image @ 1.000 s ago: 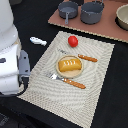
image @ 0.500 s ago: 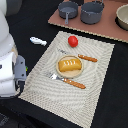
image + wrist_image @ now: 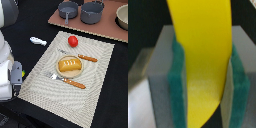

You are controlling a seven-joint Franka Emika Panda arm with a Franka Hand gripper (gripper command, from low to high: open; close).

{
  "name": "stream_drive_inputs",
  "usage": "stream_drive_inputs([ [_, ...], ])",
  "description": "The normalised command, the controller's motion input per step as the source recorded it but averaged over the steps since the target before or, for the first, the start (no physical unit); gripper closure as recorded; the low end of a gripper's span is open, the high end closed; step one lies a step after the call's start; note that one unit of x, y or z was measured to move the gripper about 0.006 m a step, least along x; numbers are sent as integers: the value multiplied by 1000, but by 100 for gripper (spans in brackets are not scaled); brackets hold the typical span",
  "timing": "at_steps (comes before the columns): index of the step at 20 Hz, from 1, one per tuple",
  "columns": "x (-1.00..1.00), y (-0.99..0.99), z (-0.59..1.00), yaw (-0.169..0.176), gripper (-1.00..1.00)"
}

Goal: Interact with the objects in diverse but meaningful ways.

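Note:
In the wrist view a yellow banana [image 3: 200,45] is clamped between the green pads [image 3: 178,85] of my gripper [image 3: 206,90]. In the exterior view the gripper [image 3: 20,77] is at the exterior view's left edge, beside the placemat, with a bit of the banana [image 3: 23,75] showing. A golden-orange bread loaf [image 3: 69,65] lies on a round tan plate [image 3: 59,73] in the middle of the mat. A red tomato [image 3: 73,41] sits behind the plate. A small white elongated piece [image 3: 37,41] lies on the dark table, off the mat.
A beige woven placemat [image 3: 100,85] holds a wooden-handled fork [image 3: 67,80] and knife [image 3: 82,57] beside the plate. At the back, a wooden board [image 3: 100,30] carries two grey pots [image 3: 68,9] [image 3: 92,11] and a bowl [image 3: 123,17].

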Motion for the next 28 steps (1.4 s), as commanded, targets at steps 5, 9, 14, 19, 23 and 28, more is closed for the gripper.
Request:
stream_drive_inputs([
  [5,-53,255,-66,0,100],
  [9,-161,244,-200,8,100],
  [14,-228,208,-178,15,-100],
  [19,-245,211,-64,25,-100],
  [23,-97,361,266,0,-100],
  [28,-80,714,351,-1,-100],
])
